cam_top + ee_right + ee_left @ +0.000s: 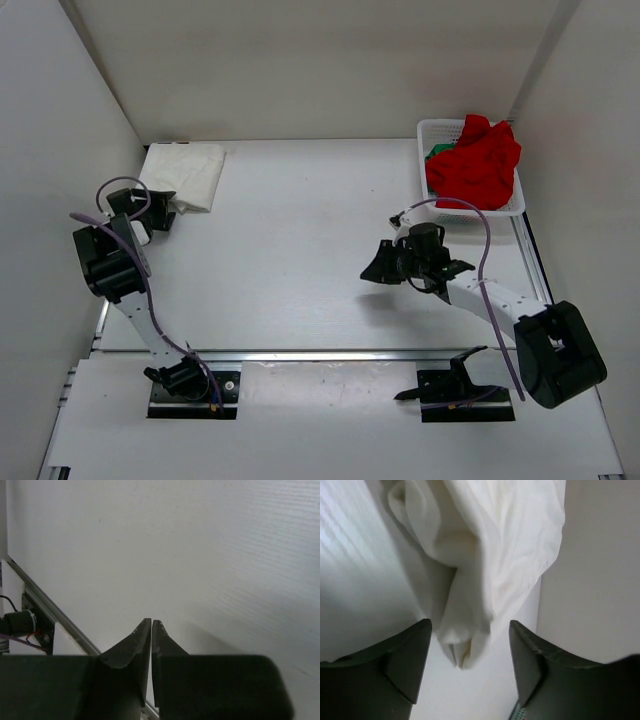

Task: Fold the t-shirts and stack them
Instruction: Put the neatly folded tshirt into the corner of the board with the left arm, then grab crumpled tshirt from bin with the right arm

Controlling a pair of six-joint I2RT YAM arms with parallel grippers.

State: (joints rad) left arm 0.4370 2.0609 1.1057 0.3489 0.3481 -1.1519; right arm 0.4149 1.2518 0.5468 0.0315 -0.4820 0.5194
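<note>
The left end effector (pixel 470 627) stands wide; a loose edge of the cream-white t-shirt (pixel 485 555) lies between its 2 fingers, at the far-left corner of the table (pixel 300 230). The right end effector (pixel 151 625) is pinched almost together, gripping nothing, above the table. The red t-shirt (pixel 478 160) and the green t-shirt (pixel 438 152) sit in the basket (pixel 490 212), far right.

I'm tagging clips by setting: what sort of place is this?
Probably a lab test cell, not a home: plain white walls box in the table, and the left arm and right arm are bolted at its near edge.
</note>
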